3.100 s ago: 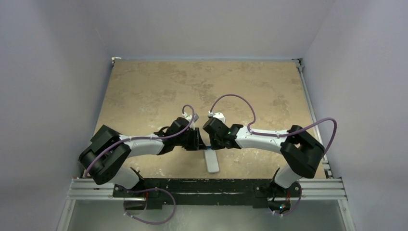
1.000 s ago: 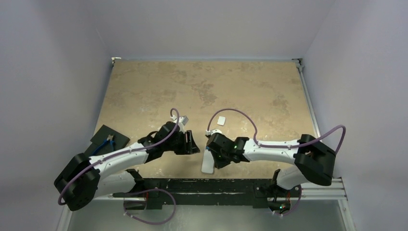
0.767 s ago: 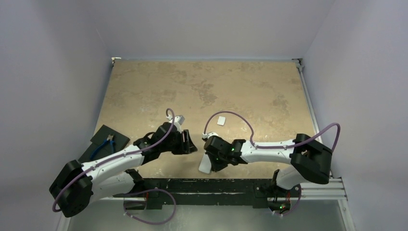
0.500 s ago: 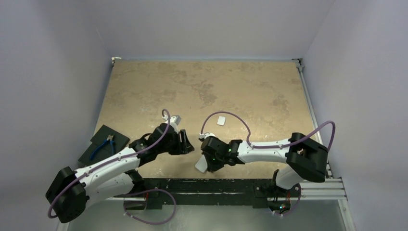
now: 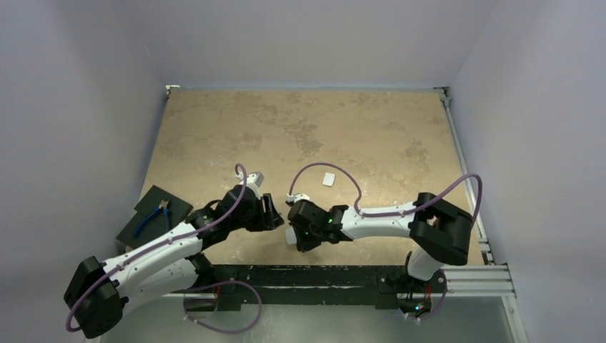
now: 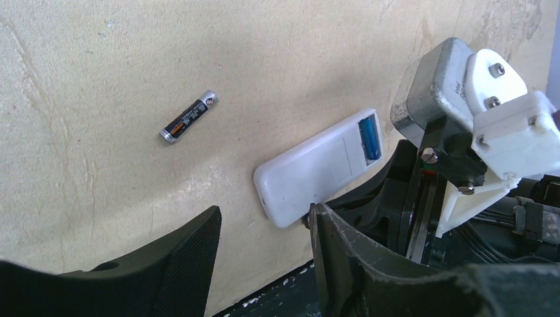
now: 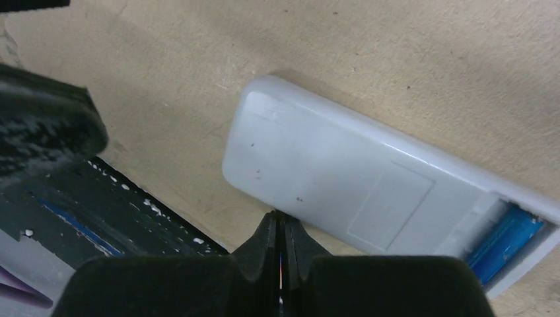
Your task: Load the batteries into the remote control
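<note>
One blue battery (image 6: 369,139) sat in the open bay of the remote control (image 6: 317,175), back-up by the table's (image 5: 286,128) near edge; the black battery (image 6: 188,117) lay loose nearby. The left gripper (image 6: 264,214) gaped empty; the right gripper (image 7: 280,228), pinched together, touched the remote.

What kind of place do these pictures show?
Probably a robot test booth: left arm and right arm mounted on a metal rail, plain walls closing in the table.
</note>
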Controlling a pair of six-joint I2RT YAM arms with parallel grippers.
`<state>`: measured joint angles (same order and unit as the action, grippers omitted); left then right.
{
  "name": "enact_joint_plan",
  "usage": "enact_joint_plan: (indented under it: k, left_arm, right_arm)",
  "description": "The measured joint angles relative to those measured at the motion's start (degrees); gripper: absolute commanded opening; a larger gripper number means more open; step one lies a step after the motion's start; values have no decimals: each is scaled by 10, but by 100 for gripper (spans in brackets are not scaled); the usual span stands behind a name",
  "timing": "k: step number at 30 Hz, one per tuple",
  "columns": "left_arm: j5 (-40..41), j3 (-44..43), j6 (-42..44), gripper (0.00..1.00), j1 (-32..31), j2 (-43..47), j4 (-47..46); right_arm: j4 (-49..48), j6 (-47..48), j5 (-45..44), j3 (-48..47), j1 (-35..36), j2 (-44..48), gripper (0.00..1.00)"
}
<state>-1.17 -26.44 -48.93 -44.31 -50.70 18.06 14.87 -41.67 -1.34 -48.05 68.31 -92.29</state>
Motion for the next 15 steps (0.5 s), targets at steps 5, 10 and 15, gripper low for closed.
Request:
enact_joint_plan:
  k: [5, 10, 15]
  left_arm:
    - [2, 0, 0, 52, 0, 7, 8]
    - [2, 0, 0, 52, 0, 14, 12]
    - [2, 0, -1, 52, 0, 20, 18]
  right_arm:
    - [-8, -8, -19, -19, 2, -19, 4]
    - [-10, -15, -33, -40, 2, -38, 6]
    - [-8, -18, -63, -57, 2, -52, 7]
